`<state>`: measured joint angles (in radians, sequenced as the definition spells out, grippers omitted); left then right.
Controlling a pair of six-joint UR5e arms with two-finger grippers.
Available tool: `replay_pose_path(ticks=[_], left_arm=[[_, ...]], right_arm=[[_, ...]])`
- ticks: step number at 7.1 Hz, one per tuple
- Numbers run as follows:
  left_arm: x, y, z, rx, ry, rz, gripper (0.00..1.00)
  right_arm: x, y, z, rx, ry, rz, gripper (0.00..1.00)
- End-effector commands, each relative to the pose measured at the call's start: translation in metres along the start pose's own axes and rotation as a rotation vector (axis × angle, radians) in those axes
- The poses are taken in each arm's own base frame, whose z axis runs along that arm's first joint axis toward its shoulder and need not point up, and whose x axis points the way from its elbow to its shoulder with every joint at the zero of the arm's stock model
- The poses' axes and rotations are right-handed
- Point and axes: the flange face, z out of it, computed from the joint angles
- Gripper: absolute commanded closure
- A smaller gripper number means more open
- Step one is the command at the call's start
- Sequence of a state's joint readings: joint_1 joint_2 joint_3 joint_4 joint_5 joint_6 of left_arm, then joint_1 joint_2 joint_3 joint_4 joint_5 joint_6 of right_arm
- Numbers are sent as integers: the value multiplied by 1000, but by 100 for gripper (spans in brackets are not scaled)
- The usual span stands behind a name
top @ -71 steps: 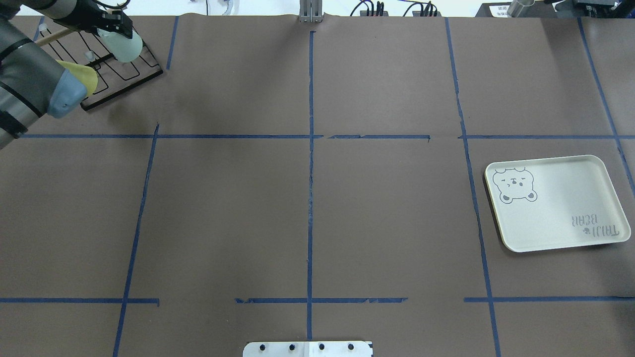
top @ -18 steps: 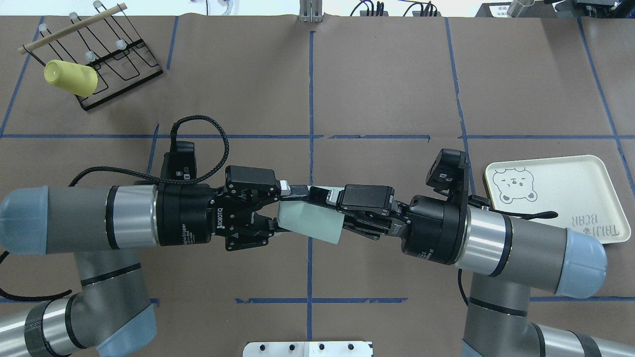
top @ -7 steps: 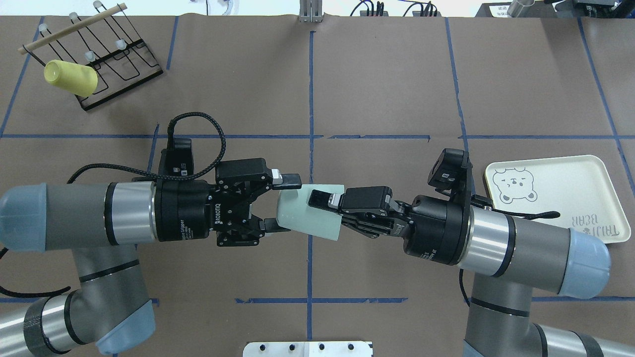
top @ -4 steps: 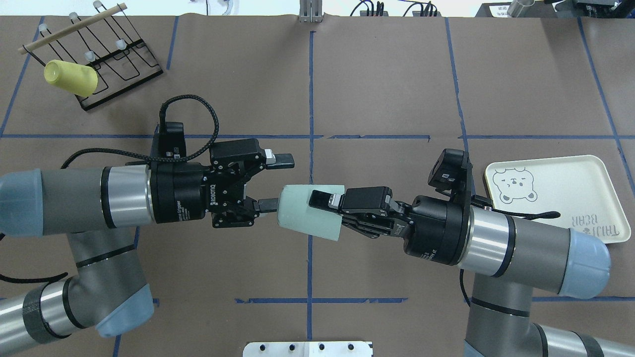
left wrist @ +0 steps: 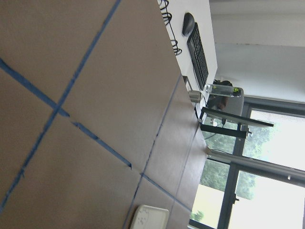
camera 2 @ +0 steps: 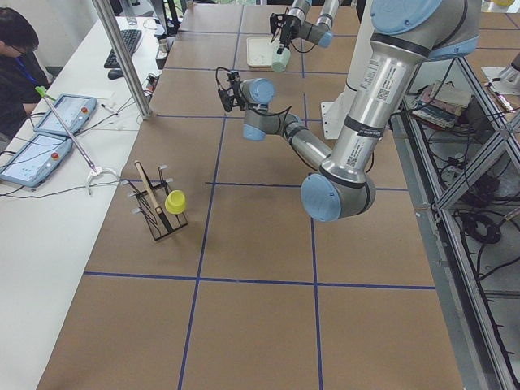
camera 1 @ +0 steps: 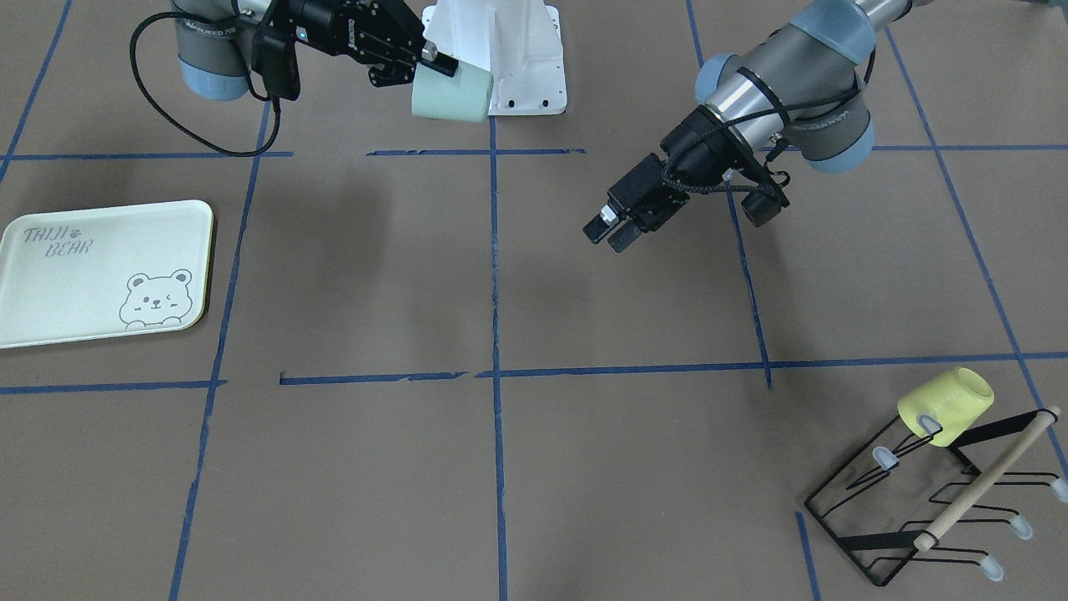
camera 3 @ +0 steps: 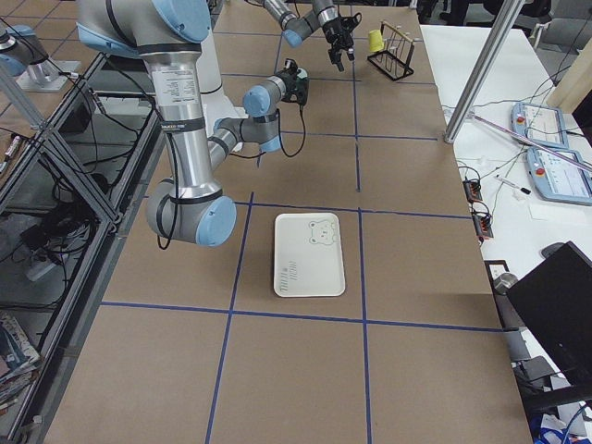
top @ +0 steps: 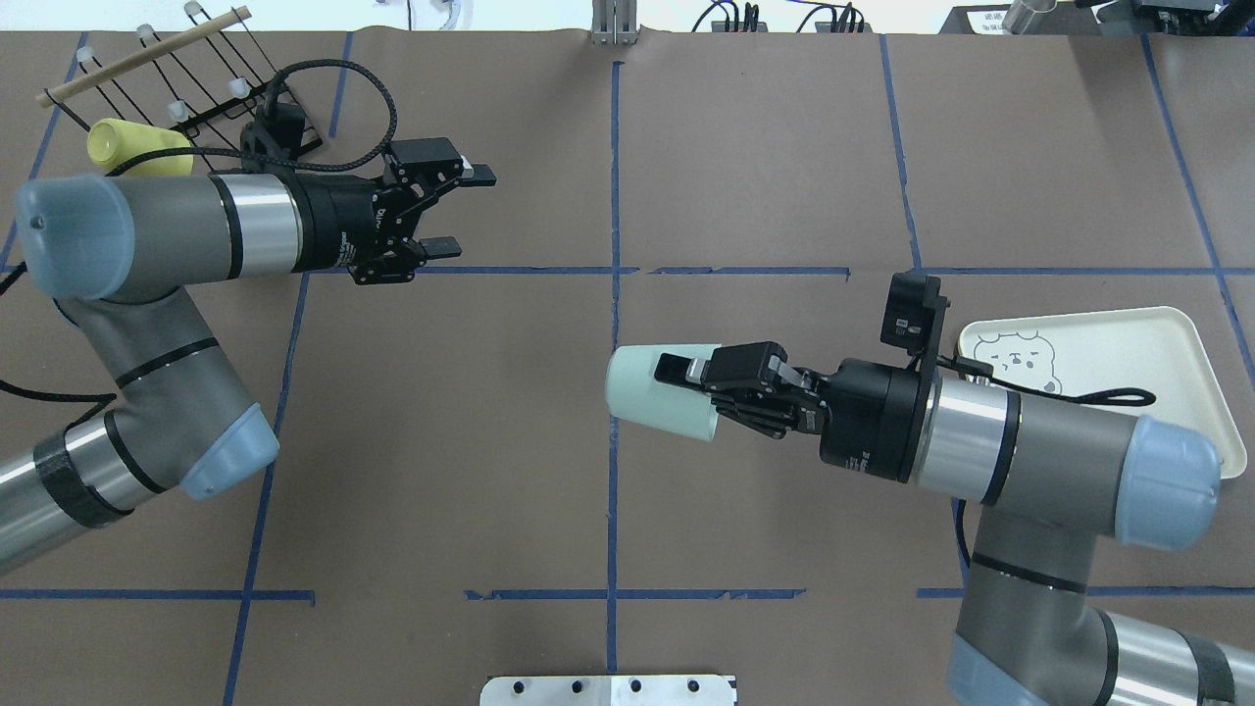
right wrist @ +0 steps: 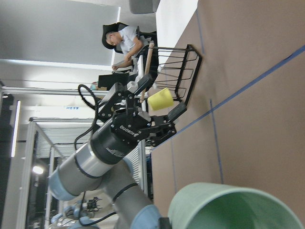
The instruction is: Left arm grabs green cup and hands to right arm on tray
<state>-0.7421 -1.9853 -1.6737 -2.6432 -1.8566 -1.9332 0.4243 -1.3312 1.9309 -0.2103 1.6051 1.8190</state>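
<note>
The green cup (top: 652, 394) lies on its side in the air over the table's middle, held by my right gripper (top: 678, 384), which is shut on its rim end. It also shows in the front-facing view (camera 1: 450, 93) and fills the bottom of the right wrist view (right wrist: 233, 210). My left gripper (top: 469, 214) is open and empty, well away at the far left; the front-facing view shows it too (camera 1: 607, 238). The tray (top: 1118, 343) lies at the right, partly hidden behind my right arm, and nothing shows on its visible part (camera 1: 100, 267).
A black wire rack (top: 211, 93) with a wooden rod stands at the far left corner, with a yellow cup (top: 123, 147) on it, just behind my left forearm. Blue tape lines grid the brown table. A white mount plate (top: 608, 689) sits at the near edge.
My left gripper has let go of the green cup and drawn back, open, to the far left near the rack. My right gripper has taken over the cup and has shifted it slightly right.
</note>
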Motion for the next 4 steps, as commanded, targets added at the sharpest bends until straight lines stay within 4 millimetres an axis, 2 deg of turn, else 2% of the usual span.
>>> replay_pose_path(ticks=[1, 2, 3, 4], left_arm=[[-8, -64, -21, -34, -256, 204, 0], [-26, -103, -50, -49, -355, 260, 0], [-46, -127, -74, -101, -420, 364, 0], [-79, -153, -101, -122, -484, 445, 0]], right_arm=[[-6, -67, -8, 1, 286, -52, 100], [-6, -94, -17, -15, 436, -94, 100], [-3, -115, -24, -14, 571, -136, 100], [2, -130, -32, -10, 707, -194, 100]])
